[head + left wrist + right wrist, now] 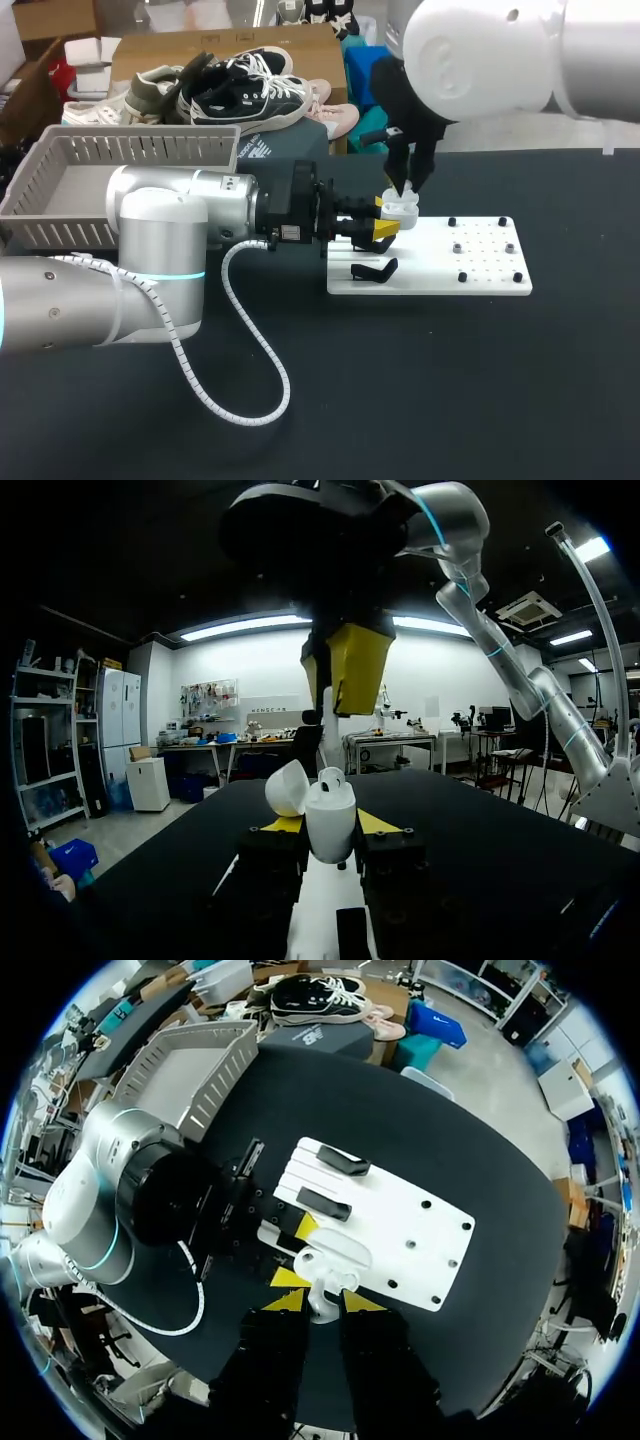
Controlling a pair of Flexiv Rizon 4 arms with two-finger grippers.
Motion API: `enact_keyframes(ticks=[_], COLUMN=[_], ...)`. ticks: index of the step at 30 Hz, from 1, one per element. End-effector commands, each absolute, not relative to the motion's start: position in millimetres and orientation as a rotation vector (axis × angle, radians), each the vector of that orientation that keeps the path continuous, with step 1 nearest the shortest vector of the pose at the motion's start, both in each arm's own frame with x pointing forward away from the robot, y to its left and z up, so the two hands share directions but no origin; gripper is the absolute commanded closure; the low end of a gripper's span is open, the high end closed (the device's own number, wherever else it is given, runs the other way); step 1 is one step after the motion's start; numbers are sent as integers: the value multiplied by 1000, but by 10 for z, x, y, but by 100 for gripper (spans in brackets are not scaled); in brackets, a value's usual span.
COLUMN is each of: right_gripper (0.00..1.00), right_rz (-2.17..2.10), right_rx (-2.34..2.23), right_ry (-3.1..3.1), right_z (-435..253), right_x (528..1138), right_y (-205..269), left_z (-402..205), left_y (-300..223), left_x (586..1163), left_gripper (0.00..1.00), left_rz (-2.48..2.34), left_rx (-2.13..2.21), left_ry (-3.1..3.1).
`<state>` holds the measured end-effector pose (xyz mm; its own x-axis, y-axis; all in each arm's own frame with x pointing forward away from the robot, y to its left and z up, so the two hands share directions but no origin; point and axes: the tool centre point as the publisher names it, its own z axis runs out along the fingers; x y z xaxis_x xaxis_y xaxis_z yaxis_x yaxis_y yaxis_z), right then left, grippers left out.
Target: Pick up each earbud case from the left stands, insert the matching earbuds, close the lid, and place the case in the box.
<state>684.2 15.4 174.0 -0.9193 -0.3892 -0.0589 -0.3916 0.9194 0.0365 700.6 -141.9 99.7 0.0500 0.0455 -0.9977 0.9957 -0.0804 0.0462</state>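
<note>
From the head view, my left gripper (385, 222) reaches over the far-left corner of the white board (470, 270), clamped on the earbud case (402, 208), with my right gripper (406, 186) hanging just above it. A black stand (372, 270) sits on the board beside it, and the grey box (60, 190) lies well off to the left. In the left wrist view, both yellow tips press the case (330, 825) from either side. It is upright, and its lid (286, 788) is swung open. In the right wrist view, the case (335, 1255) lies just ahead of my right gripper (322, 1302). That one is nearly closed.
</note>
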Motion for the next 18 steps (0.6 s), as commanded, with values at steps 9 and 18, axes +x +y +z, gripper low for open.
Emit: enact_keyframes(ticks=[9, 18], right_gripper=[100, 100], right_rz=[-1, -15], right_rx=[-636, -607], right_ry=[3046, 3048], right_z=[1718, 1648], right_x=[6876, 6868], right_y=[275, 281], left_z=[991, 991], left_y=[-1420, -1420], left_x=[7008, 7008], left_gripper=[100, 100], left_rz=[-1208, -1208], left_rx=[1324, 1324], left_ry=[1168, 1168])
